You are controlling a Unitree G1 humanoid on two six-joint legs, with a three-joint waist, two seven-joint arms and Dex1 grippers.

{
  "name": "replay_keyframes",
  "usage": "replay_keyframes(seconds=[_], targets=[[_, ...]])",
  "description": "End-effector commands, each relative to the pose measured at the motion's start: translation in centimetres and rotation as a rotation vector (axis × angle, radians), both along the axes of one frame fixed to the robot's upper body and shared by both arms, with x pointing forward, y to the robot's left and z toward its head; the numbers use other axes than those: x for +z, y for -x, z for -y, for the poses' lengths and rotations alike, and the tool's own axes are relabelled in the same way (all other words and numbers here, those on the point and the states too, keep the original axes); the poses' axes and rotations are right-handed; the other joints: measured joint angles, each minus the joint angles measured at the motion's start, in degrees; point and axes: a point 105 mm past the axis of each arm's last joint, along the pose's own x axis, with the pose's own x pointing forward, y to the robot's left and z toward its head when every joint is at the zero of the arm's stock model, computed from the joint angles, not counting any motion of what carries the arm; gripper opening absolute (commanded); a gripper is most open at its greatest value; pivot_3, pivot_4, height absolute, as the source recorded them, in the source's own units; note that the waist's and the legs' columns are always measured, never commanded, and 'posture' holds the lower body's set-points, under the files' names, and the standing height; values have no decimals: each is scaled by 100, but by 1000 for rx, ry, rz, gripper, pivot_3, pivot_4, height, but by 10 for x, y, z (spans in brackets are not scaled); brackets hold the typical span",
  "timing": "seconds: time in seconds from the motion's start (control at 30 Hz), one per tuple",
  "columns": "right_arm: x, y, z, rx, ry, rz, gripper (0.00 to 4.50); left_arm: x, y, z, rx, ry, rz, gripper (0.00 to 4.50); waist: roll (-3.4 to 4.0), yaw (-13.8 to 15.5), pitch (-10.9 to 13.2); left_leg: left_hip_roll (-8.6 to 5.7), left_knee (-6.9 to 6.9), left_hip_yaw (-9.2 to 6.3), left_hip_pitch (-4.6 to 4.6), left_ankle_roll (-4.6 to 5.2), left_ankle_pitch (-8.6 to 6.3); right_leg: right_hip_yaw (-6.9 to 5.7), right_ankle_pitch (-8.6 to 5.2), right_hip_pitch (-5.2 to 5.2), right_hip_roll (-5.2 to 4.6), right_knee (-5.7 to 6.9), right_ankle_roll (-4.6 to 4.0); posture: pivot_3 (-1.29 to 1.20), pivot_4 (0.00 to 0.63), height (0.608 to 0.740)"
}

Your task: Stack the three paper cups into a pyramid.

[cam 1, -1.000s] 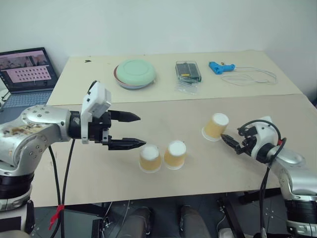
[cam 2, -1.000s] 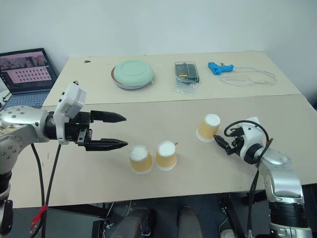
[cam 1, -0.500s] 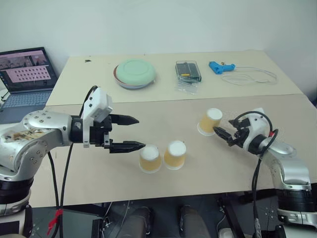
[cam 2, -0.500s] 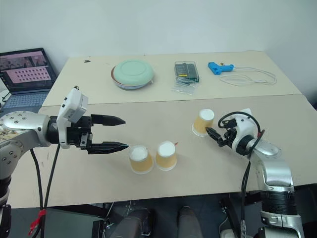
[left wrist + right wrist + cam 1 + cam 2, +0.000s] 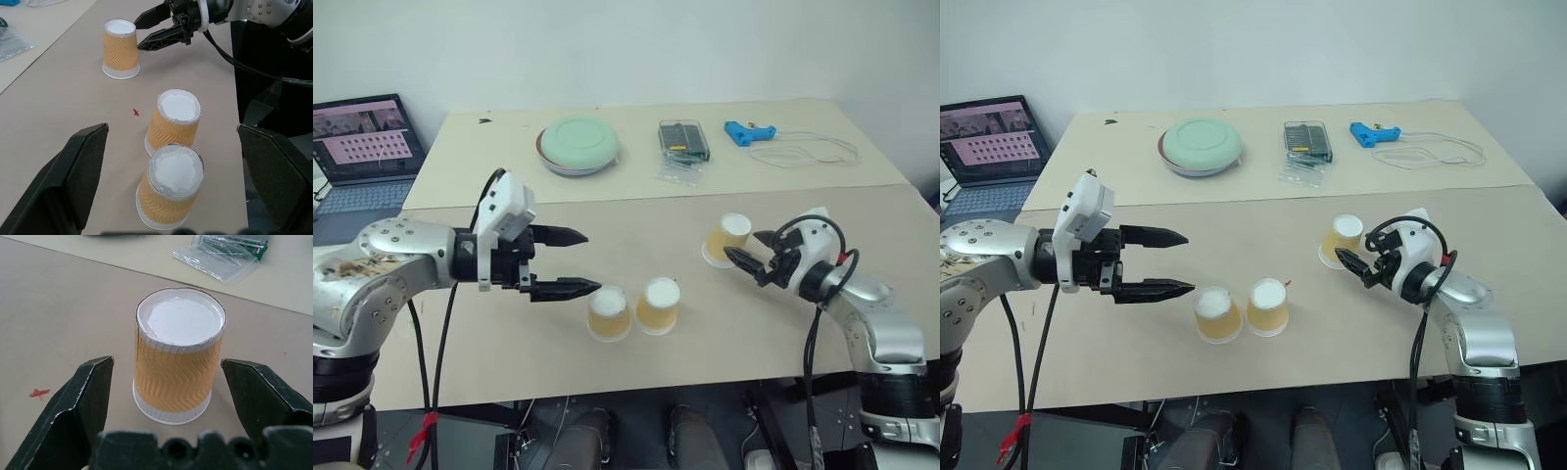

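In the left eye view, we found two upside-down tan-orange paper cups (image 5: 609, 312) (image 5: 658, 305) standing side by side near the front edge of the beige table (image 5: 509, 343), with the third tan-orange paper cup (image 5: 727, 239) well apart to their right. Our right gripper (image 5: 752, 252) was the nearer, just beside it; our left gripper (image 5: 573, 261) hovered wide open and empty by the pair.

In the right wrist view, the third cup stood upright, base up, straight ahead between the spread black fingers (image 5: 83, 396), untouched.
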Motion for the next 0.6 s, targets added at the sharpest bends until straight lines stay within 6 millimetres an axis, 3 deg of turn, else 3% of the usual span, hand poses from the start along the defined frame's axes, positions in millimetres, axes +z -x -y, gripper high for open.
replay_keyframes(seconds=[0.03, 0.37, 0.6], targets=[[18, -11, -7, 11, -9, 78, 4124, 11, 3, 2, -8, 6, 58, 4489, 0, -11, 0, 0, 0, 0, 0, 0, 0, 0, 0, 0, 0, 0, 0, 0, 150, 738], [33, -29, -35, 89, -38, 120, 4124, 12, 4, 1, 8, 7, 58, 4489, 1, -19, 1, 0, -1, -1, -2, 0, 0, 0, 2, -5, 2, 1, -3, 0, 150, 738], [32, -37, -38, 90, -44, 114, 4124, 12, 5, 0, 21, 7, 58, 4489, 1, -18, 1, 0, -2, -1, -2, 0, 0, 1, 4, -7, 3, 2, -7, 0, 150, 738]])
